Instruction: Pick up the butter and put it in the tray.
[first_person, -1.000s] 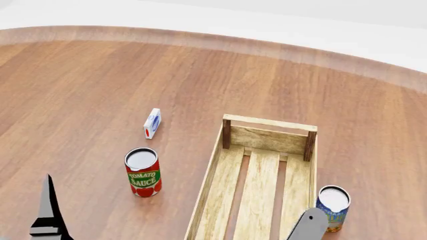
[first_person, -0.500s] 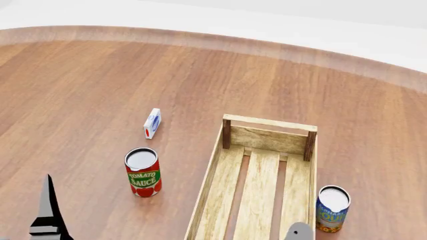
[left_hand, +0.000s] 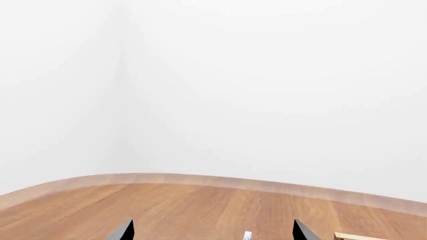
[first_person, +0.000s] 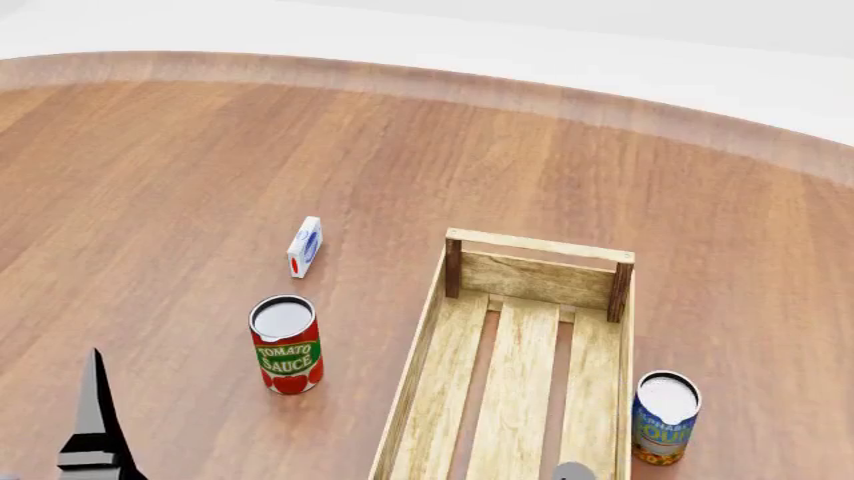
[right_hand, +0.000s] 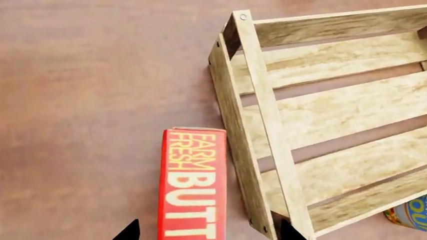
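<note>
At 7 o'clock in the head view the left gripper sits unmoved, jaws spread and holding nothing. The tomato sauce can stands mid-table, the small carton at its 12 o'clock. The tray lies right of centre, a blue can just outside its right wall. The right arm has sunk almost out of the head view over the last second. Its wrist camera shows why: the right gripper, jaws spread, hangs over the butter, which lies on the table just beside the tray's near wall. The pick looks imminent, with nothing gripped yet.
</note>
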